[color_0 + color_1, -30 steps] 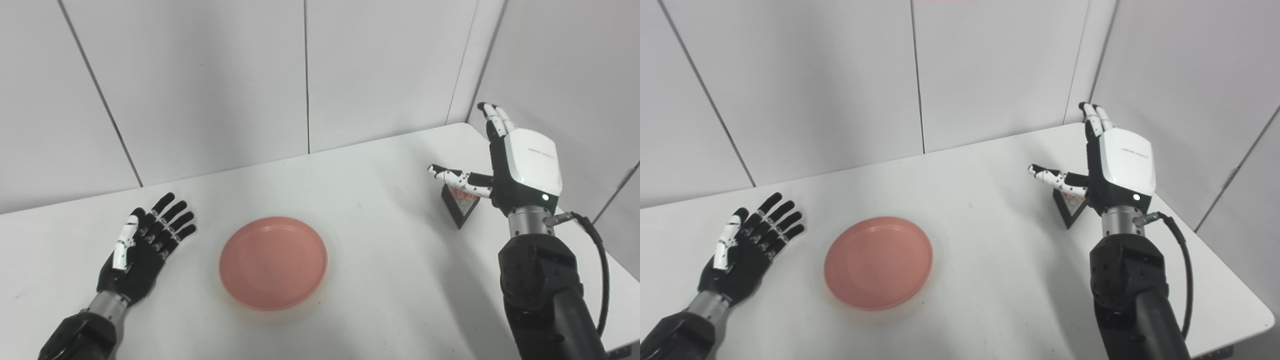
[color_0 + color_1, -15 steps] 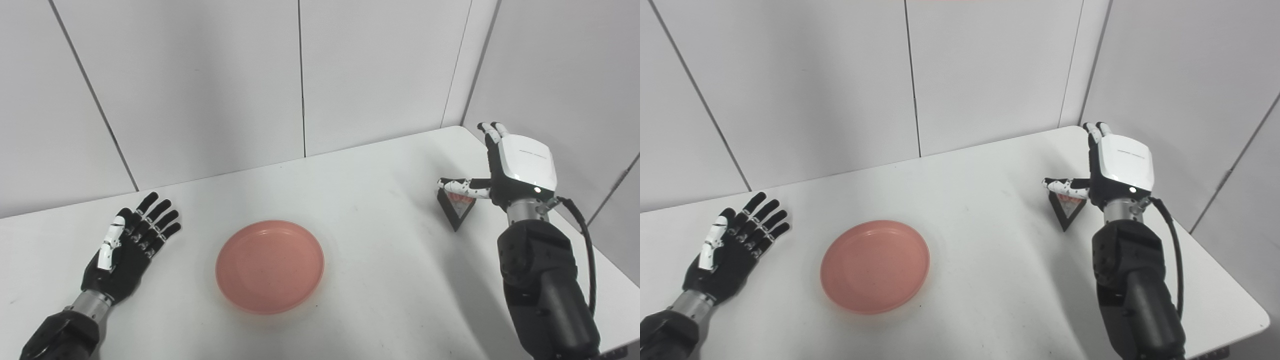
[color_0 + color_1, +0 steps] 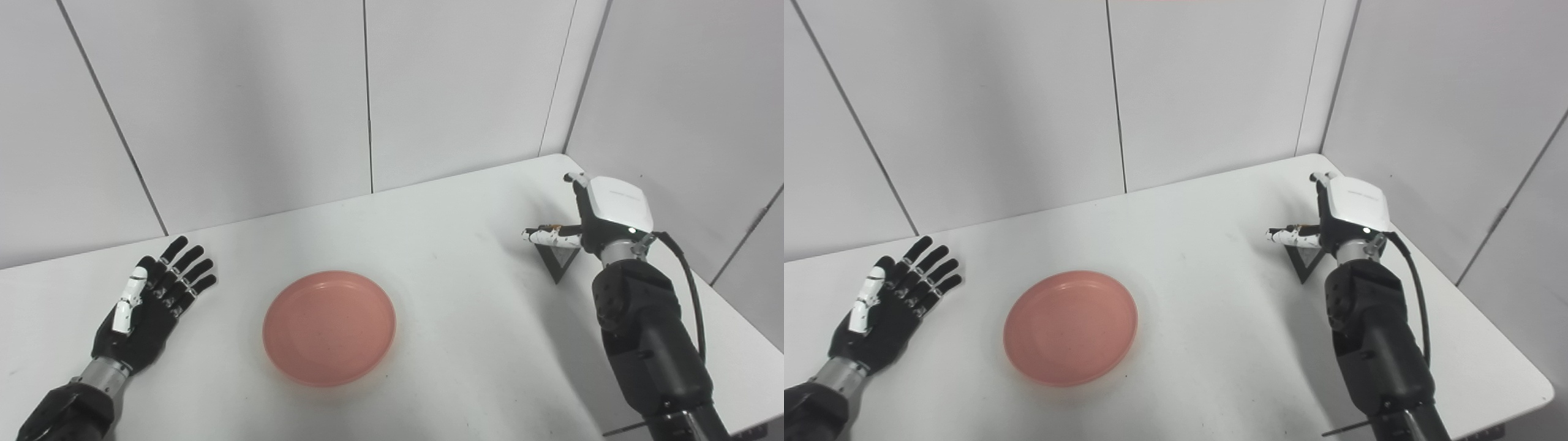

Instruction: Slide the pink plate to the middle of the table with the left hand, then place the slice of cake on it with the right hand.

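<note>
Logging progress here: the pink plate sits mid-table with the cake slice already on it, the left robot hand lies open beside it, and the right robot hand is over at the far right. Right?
Not quite: the pink plate is empty. The left eye view shows the cake slice on the table at the far right, under the right robot hand. The left robot hand does lie open beside the plate.

The right hand has come down over the slice of cake and tipped forward, its fingers now partly hidden behind the white back plate, thumb lying across the top of the slice. The left hand has drawn back a little from the pink plate, palm up
</note>
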